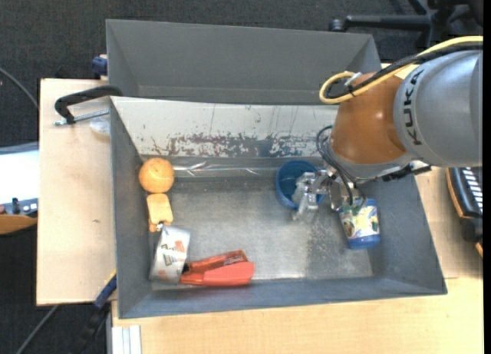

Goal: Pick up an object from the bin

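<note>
Now | near wall of grey metal bin (268, 292): flat red plastic tool (222, 272), crushed white-silver can (170, 253) | right: small blue printed cylinder tin (360, 223) just beside gripper (321, 197), fingers apparently parted, nothing between | beyond: round blue plastic bowl (294, 182) at gripper's left | risk: smooth curved rim slips; tin nudged over.

The grey metal bin (245, 229) holds, at left, a round orange ball (156, 175), a tan block (159, 210), a silvery packet (169, 253) and a flat red tool (223, 271); at right, a blue bowl (293, 180) and a blue printed can (362, 225).
</note>
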